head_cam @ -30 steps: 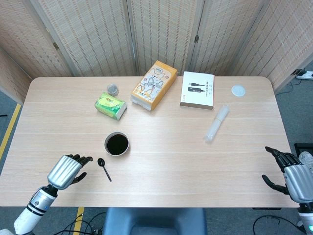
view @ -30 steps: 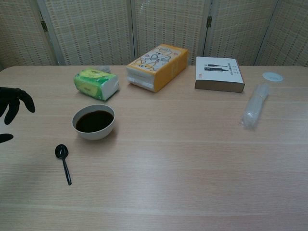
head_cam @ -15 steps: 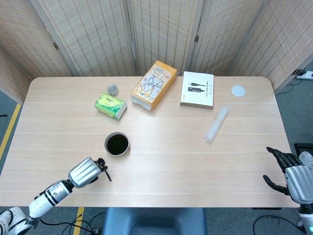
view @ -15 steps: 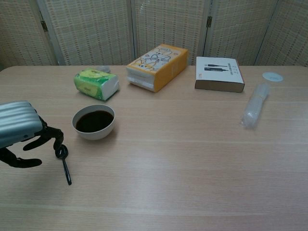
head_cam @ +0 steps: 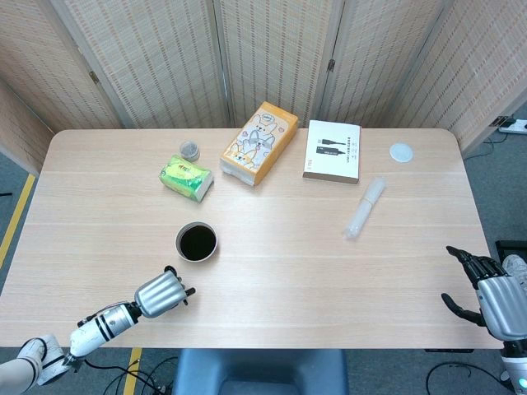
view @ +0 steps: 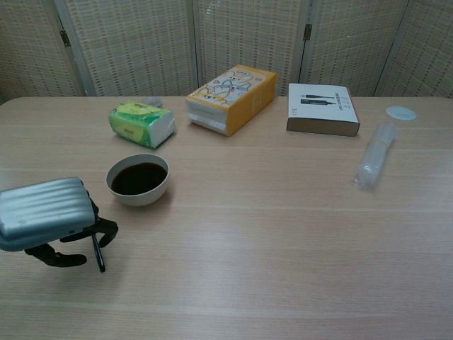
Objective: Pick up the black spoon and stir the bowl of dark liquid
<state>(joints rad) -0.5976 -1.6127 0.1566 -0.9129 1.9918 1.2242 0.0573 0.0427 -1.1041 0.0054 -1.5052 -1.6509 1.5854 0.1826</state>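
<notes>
Black spoon [view: 98, 255]: it lies on the wooden table [view: 283, 234], near the front left corner, just in front of the bowl of dark liquid [view: 138, 179] and apart from it. In the chest view only the lower part of its handle shows, poking out toward the table's near edge from under the left hand [view: 49, 219]. The spoon's round end is hidden in that view behind the hand's silver back. In the head view the spoon's round end shows at the left hand's far edge; the hand covers most of the rest.

The left hand sits directly over the spoon, palm down, with its dark fingers [view: 105, 228] curled downward around the handle. Whether they actually clasp the spoon or only rest around it cannot be told from either view.

The right hand [head_cam: 486, 295] is at the table's far right front corner, well apart from the spoon and bowl, holding nothing, its fingers spread.

Farther back on the table are a green tissue pack [view: 141, 122], an orange box [view: 231, 98], a white box with black print [view: 323, 108], a clear plastic sleeve [view: 374, 163] and a small white lid [view: 400, 112].
</notes>
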